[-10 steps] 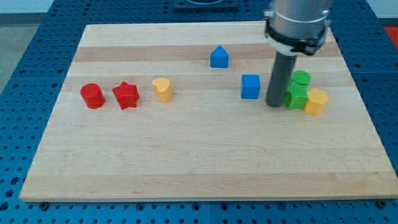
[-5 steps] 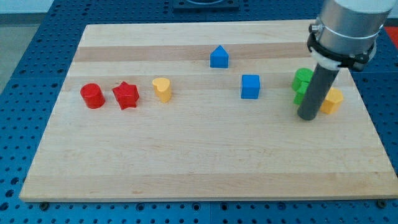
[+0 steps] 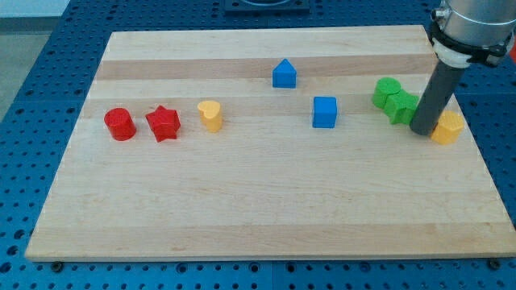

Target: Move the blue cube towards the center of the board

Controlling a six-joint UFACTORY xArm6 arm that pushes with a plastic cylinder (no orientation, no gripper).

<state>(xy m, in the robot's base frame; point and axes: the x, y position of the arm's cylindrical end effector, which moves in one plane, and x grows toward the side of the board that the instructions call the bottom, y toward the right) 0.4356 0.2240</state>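
From the one camera view, my tip [image 3: 422, 131] sits at the right side of the surface [image 3: 242, 217], wedged between the green blocks [image 3: 394, 101] on its left and the yellow block [image 3: 447, 127] on its right, touching or nearly touching both. There are no fingers on this rig, only the rod, so nothing is held.

The blue cube [image 3: 324, 112] lies right of the middle and a little toward the far side, well apart from my tip. A second blue block with a peaked top [image 3: 284, 74] stands farther back and to its left. Away on the left are a red cylinder [image 3: 120, 124], a red star [image 3: 163, 123] and a yellow heart-like block [image 3: 210, 115], none of them in the way.

To do this well, I judge I should first free the tip from the green and yellow blocks without dragging them along, then come round to the cube's right, slightly far side. From there a push leftward and a touch nearer should carry it to the middle. I would meet the cube's face squarely, since an off-centre contact could spin it aside, and stop short of the yellow heart.
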